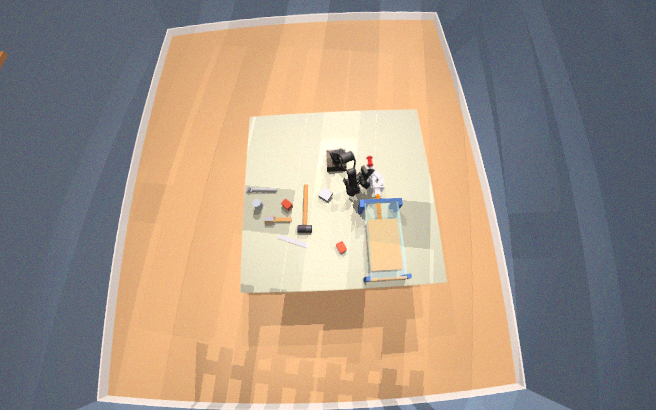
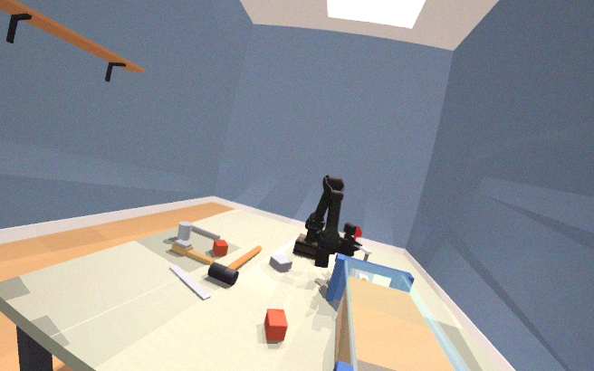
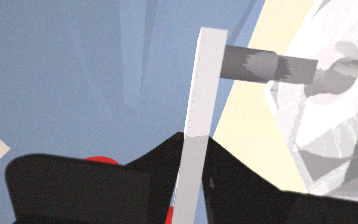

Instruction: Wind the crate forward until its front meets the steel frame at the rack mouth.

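My gripper (image 3: pixel 192 140) (image 2: pixel 356 247) is shut on the winch handle's flat silver arm (image 3: pixel 207 85) (image 2: pixel 363 249). The handle's red knob (image 1: pixel 370 160) (image 2: pixel 358 232) shows behind the fingers. Its dark square key (image 3: pixel 300 70) points towards the round hole (image 3: pixel 336 77) on top of the white winch (image 1: pixel 377 183); the tip appears at the hole's near edge, and I cannot tell that it is inside. An orange strap (image 1: pixel 379 211) runs from the winch to the wooden crate (image 1: pixel 384 245) (image 2: pixel 398 326). The crate sits flat inside the clear-panelled cubby, with a gap between its front and the blue mouth frame (image 1: pixel 382 202) (image 2: pixel 337 278).
A grey block (image 1: pixel 325 195) (image 2: pixel 281 262) lies left of the arm. A black-headed mallet (image 1: pixel 304 229) (image 2: pixel 223 273), a small hammer (image 1: pixel 281 219), a flat strip (image 1: pixel 293 241) and a red block (image 1: pixel 286 204) lie further left. Another red block (image 1: pixel 341 247) (image 2: pixel 275 325) lies beside the cubby.
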Controlling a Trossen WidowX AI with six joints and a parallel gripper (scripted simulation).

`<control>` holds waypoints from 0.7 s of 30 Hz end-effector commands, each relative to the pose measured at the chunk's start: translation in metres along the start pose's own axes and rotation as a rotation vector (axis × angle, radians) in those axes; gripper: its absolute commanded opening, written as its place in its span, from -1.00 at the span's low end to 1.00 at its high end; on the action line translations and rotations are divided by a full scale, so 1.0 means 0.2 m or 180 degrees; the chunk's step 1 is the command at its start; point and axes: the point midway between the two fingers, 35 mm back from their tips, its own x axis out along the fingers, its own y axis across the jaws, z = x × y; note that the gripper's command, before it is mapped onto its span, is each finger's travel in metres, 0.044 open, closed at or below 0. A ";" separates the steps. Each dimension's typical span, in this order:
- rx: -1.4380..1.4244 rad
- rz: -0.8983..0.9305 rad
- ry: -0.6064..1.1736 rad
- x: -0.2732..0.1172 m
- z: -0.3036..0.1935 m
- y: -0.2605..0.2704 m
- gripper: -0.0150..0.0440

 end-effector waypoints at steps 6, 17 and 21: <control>-0.0010 0.0002 -0.0001 -0.03 0.00 -0.01 -0.49; -0.0011 0.0004 -0.0003 -0.04 0.00 -0.02 -0.49; -0.0011 0.0004 -0.0003 -0.04 0.00 -0.03 -0.49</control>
